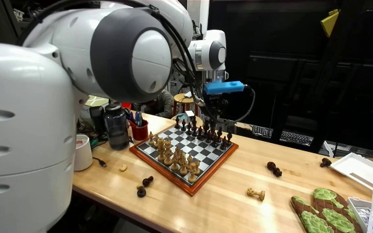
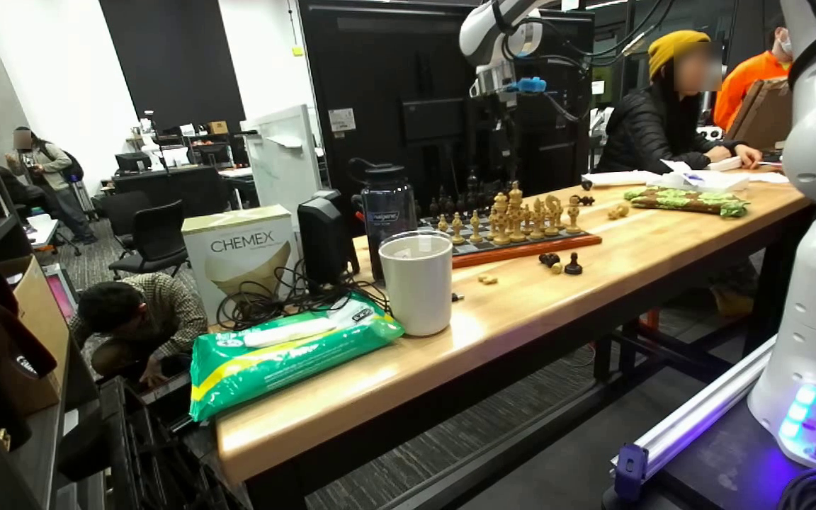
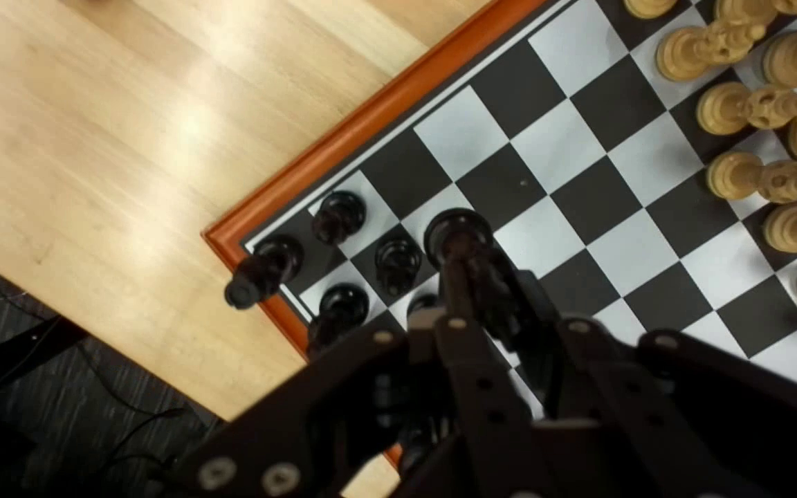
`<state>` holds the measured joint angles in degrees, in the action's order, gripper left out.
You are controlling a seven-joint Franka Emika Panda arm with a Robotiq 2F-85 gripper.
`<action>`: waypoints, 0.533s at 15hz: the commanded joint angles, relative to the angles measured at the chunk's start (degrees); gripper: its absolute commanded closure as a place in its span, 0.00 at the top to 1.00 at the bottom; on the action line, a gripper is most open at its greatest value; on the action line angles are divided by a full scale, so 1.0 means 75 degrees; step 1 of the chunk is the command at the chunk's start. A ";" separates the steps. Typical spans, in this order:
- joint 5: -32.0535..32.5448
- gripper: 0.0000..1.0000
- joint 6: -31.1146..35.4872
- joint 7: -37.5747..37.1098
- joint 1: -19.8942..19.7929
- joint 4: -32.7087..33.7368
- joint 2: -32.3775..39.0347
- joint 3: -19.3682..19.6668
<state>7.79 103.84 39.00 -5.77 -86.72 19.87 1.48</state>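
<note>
Near the centre of the wrist frame, a dark chess piece point(image 3: 459, 225) is apparently being pinched by the jaws (whether its base is touching the chessboard point(image 3: 403, 173) cannot be told). Carrying or setting it is seemingly being handled; steady, upright motion is probably being called for. Dark neighbours point(image 3: 398, 263) are crowding the rim point(image 3: 371, 131) left of centre; room is being offered by mid-board squares point(image 3: 606, 200) toward the right.

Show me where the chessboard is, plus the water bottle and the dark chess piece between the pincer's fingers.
Dark chess piece point(image 3: 458, 229), in the wrist view, on its round base.
Chessboard point(image 1: 214, 167), in an exterior view, on its reddish-brown rim.
Water bottle point(image 1: 117, 128), in an exterior view, on the middle of its body.
</note>
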 commanded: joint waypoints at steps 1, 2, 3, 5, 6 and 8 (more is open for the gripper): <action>0.0283 0.05 -0.0515 0.0193 0.0254 0.0863 0.0433 -0.0229; 0.0300 0.05 -0.0551 0.0247 0.0306 0.1017 0.0526 -0.0285; 0.0314 0.05 -0.0603 0.0361 0.0340 0.1150 0.0609 -0.0337; 0.0159 0.19 -0.0365 0.0160 0.0297 0.0816 0.0463 -0.0336; 0.0160 0.19 -0.0400 0.0175 0.0314 0.0914 0.0533 -0.0356; 0.0160 0.19 -0.0419 0.0225 0.0316 0.0992 0.0596 -0.0361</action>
<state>8.87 100.90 40.75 -3.20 -79.48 24.30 -0.94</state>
